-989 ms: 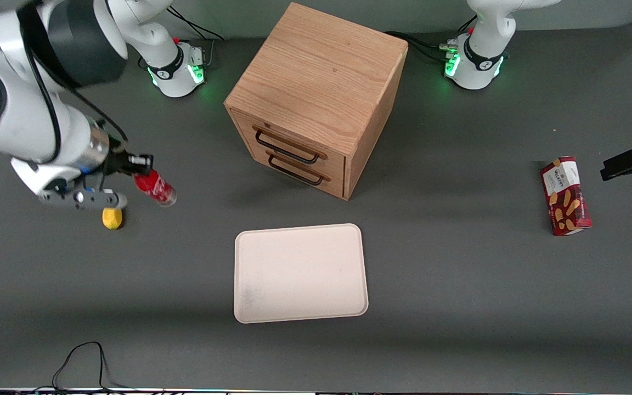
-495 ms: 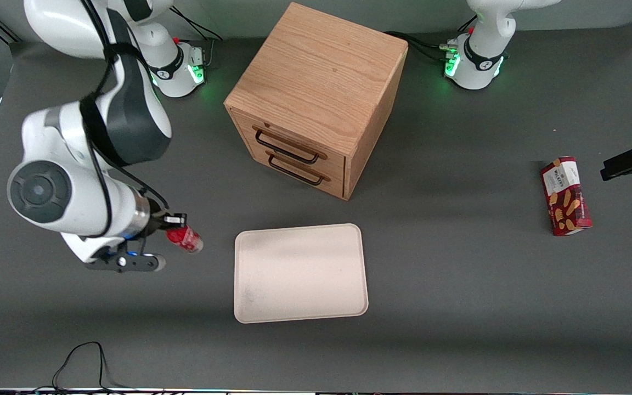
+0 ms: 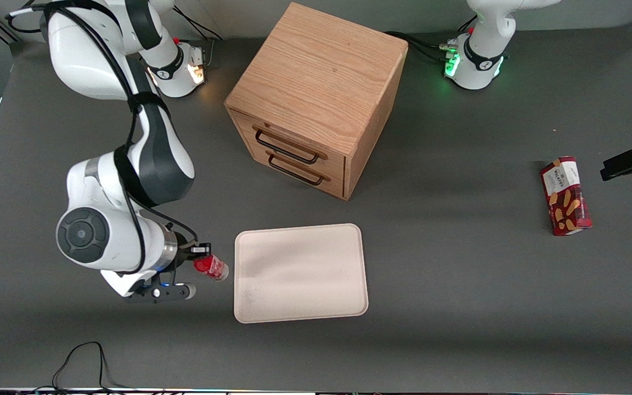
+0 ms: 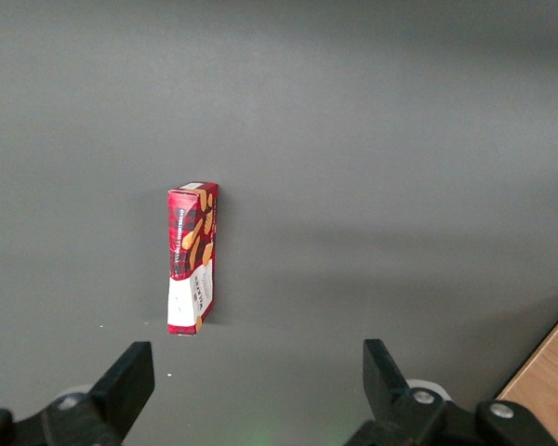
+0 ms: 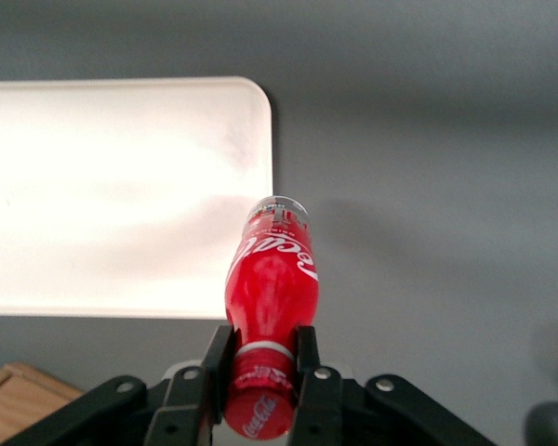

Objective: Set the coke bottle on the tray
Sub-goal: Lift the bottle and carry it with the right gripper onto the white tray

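My gripper is shut on the neck of the coke bottle, a small red bottle with a red cap and white script. It hangs above the grey table, just beside the tray's edge on the working arm's side. The tray is flat, cream-white, with rounded corners and nothing on it. In the right wrist view the bottle sticks out from between the fingers, its clear base over the tray's rim.
A wooden cabinet with two drawers stands farther from the front camera than the tray. A red biscuit box lies toward the parked arm's end of the table; it also shows in the left wrist view. A black cable lies at the near table edge.
My gripper has carried the coke bottle nearer the front camera and toward the tray, from beside the small yellow lump to the tray's edge. The yellow lump is now hidden.
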Robot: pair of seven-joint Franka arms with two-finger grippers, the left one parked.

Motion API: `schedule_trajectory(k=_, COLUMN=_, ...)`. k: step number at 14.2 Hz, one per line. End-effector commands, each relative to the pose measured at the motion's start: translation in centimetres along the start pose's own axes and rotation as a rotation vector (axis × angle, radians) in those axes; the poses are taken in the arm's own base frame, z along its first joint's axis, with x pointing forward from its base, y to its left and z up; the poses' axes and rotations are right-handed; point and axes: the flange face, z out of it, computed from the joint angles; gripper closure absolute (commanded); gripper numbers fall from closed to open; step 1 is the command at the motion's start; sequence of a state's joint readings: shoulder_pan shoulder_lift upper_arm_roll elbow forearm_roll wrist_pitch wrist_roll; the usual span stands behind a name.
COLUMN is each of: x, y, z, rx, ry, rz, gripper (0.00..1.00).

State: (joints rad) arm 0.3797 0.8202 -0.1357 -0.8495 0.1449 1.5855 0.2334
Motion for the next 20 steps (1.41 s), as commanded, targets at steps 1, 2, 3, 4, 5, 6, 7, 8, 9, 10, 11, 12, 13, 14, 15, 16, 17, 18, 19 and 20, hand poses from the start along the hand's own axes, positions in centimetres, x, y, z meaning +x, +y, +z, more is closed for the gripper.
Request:
schedule_trajectory(k=1, x=1.2, y=-1.1, z=0.2, rx=0.042, ry=0.057, rz=-0.02, gripper=1.0)
schedule_trajectory(k=2, x=1.6, y=-1.6, z=1.5, rx=0.048, ry=0.06, rz=-0.02, gripper=1.0)
schedule_trajectory(k=3, x=2.0, y=-1.9, z=2.2, rx=0.052, ry=0.077, rz=-0.006, gripper=1.0)
schedule_trajectory(k=4, x=2.2, y=-2.5, z=3.0, rx=0.054, ry=0.087, rz=0.008, gripper=1.0)
schedule_trajectory(k=5, x=2.4, y=-2.5, z=3.8, rx=0.053, ry=0.087, rz=0.013, gripper=1.0)
schedule_trajectory(k=6, x=2.7, y=-2.6, z=4.2, rx=0.056, ry=0.094, rz=0.014, gripper=1.0)
schedule_trajectory(k=7, x=2.9, y=-2.8, z=4.8, rx=0.06, ry=0.104, rz=0.023, gripper=1.0)
schedule_trajectory(k=8, x=3.0, y=-3.2, z=5.4, rx=0.067, ry=0.104, rz=0.045, gripper=1.0)
schedule_trajectory(k=9, x=3.0, y=-3.2, z=5.8, rx=0.067, ry=0.101, rz=0.048, gripper=1.0)
schedule_trajectory(k=10, x=3.1, y=-3.2, z=6.1, rx=0.066, ry=0.098, rz=0.048, gripper=1.0)
schedule_trajectory(k=11, x=3.2, y=-3.2, z=6.5, rx=0.065, ry=0.096, rz=0.052, gripper=1.0)
schedule_trajectory(k=12, x=3.3, y=-3.2, z=6.9, rx=0.066, ry=0.101, rz=0.054, gripper=1.0)
schedule_trajectory(k=13, x=3.5, y=-3.3, z=7.1, rx=0.068, ry=0.106, rz=0.055, gripper=1.0)
schedule_trajectory(k=14, x=3.6, y=-3.3, z=7.6, rx=0.068, ry=0.107, rz=0.056, gripper=1.0)
schedule_trajectory(k=15, x=3.6, y=-3.3, z=7.5, rx=0.069, ry=0.109, rz=0.056, gripper=1.0)
schedule_trajectory(k=16, x=3.6, y=-3.4, z=7.6, rx=0.07, ry=0.109, rz=0.055, gripper=1.0)
schedule_trajectory(k=17, x=3.5, y=-3.6, z=7.7, rx=0.07, ry=0.109, rz=0.054, gripper=1.0)
schedule_trajectory(k=18, x=3.5, y=-3.8, z=7.8, rx=0.072, ry=0.116, rz=0.053, gripper=1.0)
schedule_trajectory(k=19, x=3.4, y=-4.4, z=7.9, rx=0.074, ry=0.121, rz=0.055, gripper=1.0)
schedule_trajectory(k=20, x=3.5, y=-4.4, z=8.1, rx=0.073, ry=0.118, rz=0.06, gripper=1.0)
